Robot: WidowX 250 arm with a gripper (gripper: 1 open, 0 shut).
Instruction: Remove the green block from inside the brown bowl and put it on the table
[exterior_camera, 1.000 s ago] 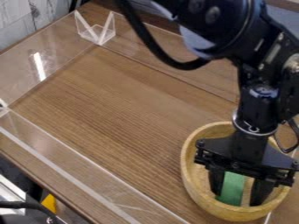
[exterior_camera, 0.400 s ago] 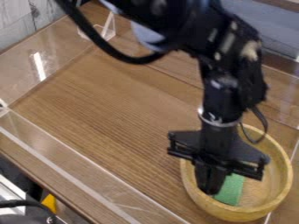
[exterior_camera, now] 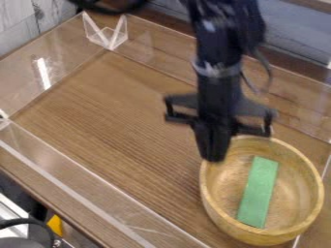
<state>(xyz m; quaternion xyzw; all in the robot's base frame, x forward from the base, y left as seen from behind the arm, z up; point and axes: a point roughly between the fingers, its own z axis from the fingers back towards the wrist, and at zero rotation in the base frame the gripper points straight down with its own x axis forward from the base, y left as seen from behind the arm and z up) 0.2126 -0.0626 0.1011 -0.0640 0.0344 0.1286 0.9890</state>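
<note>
The green block (exterior_camera: 260, 190) lies lengthwise inside the brown bowl (exterior_camera: 305, 170) at the lower right of the table (exterior_camera: 116, 111). My gripper (exterior_camera: 215, 153) hangs pointing down just above the bowl's left rim, up and to the left of the block. Its dark fingers are pressed together with nothing between them. The block is not touched by the fingers and shows in full.
Low clear plastic walls (exterior_camera: 58, 170) edge the table at the front and left. A clear folded plastic piece (exterior_camera: 106, 33) stands at the back left. A yellow and black object (exterior_camera: 52, 226) sits below the front wall.
The gripper shut, rose out of the bowl and moved left. The green block stayed in the bowl and is now uncovered.
</note>
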